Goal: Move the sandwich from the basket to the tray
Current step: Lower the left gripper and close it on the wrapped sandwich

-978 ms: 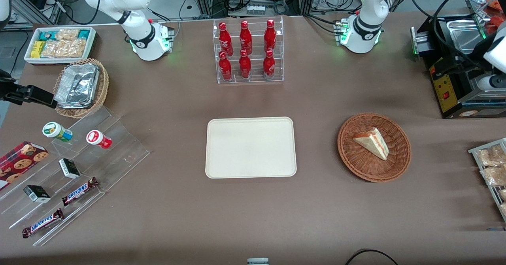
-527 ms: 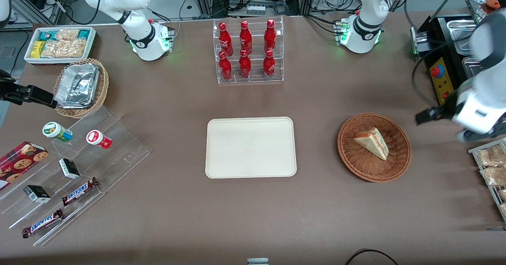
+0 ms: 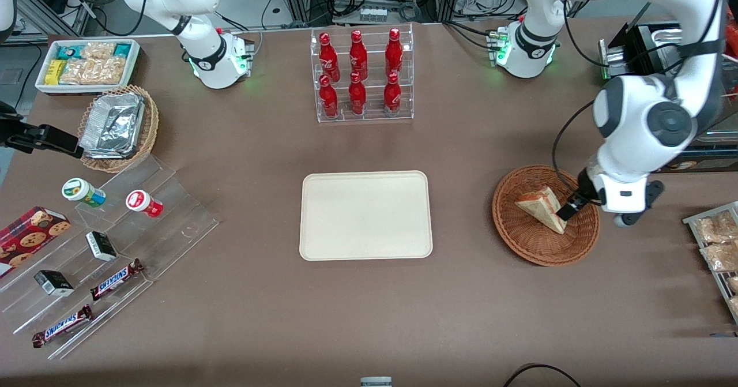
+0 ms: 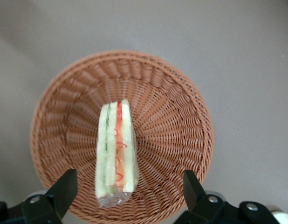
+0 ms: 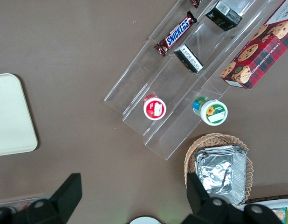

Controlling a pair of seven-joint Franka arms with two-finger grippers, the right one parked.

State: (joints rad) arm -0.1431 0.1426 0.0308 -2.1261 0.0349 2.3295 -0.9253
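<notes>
brown tabletop fills the front view, with stock set out around a bare middle so the working arm has room to carry. going across from the parked arm's end: stepped clear shelves hold candy bars and small cartons tilted up for easy picking, and a tan wicker basket of foil containers sits farther from the camera than they do. at the centre lies the tray, flat, cream and holding nothing, placed between the two arms as the drop-off spot; a clear rack of red bottles stands farther from the camera than it. toward the working arm's end sits the basket, well apart from the tray, and the sandwich lies in it, wrapped in clear film, its striped cut edge turned up toward the wrist camera. the gripper hangs over the basket at the sandwich's wide end, fingers spread wide and holding nothing, one on each side of the wedge's narrow width, seemingly lined up so the pads can close on the flat bread faces rather than the filling edge. the pick is not yet made
</notes>
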